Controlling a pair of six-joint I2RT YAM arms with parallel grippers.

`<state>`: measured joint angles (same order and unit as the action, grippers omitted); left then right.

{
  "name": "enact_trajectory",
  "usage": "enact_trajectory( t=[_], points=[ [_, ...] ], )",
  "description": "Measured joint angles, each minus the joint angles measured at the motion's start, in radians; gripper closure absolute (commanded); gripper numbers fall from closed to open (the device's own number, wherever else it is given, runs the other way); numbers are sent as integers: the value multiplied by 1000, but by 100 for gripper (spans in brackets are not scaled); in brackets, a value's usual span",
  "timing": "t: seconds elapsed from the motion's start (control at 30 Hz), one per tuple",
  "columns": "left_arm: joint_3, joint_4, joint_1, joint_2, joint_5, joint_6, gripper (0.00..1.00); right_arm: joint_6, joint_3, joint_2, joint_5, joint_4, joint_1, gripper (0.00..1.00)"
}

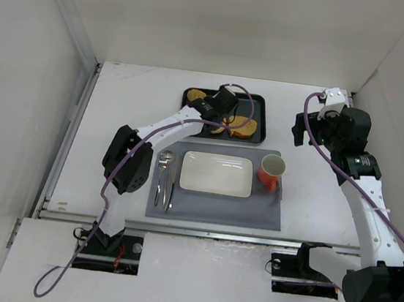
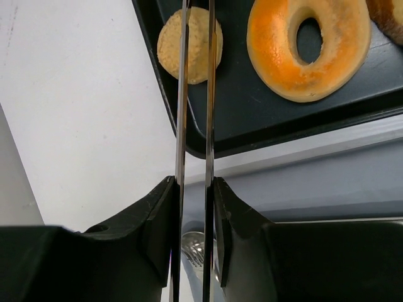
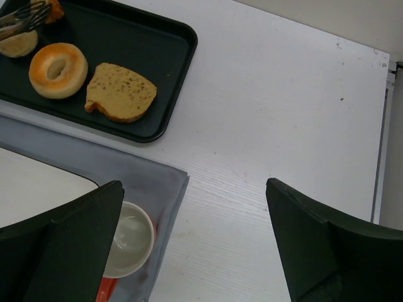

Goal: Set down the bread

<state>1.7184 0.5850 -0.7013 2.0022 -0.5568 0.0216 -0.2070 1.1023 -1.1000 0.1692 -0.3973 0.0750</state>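
The white table (image 1: 118,111) bears a grey mat (image 1: 217,208), and just behind the mat lies a black tray (image 1: 259,108). On the mat sit a white rectangular plate (image 1: 216,173) and, just beside it on the right, an orange cup (image 1: 271,171).

In the tray's near row, right to left, are a squarish toast slice (image 3: 119,92), a ring-shaped bagel (image 2: 277,56) and a round tan bun (image 2: 169,47). The bread (image 1: 196,95) lies in the far-left part, close to the back rim.

A spoon (image 1: 165,159) rests at the mat's left.

The left gripper (image 2: 192,189) is clamped on metal tongs (image 2: 181,113), whose blades run nearly together over the bun. Their tips are cut off in the left wrist view. From the right wrist they end beside the bread (itself cropped there), and whether they pinch it I cannot tell.

The right gripper (image 3: 194,185) hangs with its jaws wide apart, holding nothing.
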Motion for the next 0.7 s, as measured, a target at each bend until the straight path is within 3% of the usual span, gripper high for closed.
enact_trajectory(
  t=[0.7],
  points=[
    [60,26,-13,-116,50,-32,100,-8,0,0,0,0,0,0]
  ],
)
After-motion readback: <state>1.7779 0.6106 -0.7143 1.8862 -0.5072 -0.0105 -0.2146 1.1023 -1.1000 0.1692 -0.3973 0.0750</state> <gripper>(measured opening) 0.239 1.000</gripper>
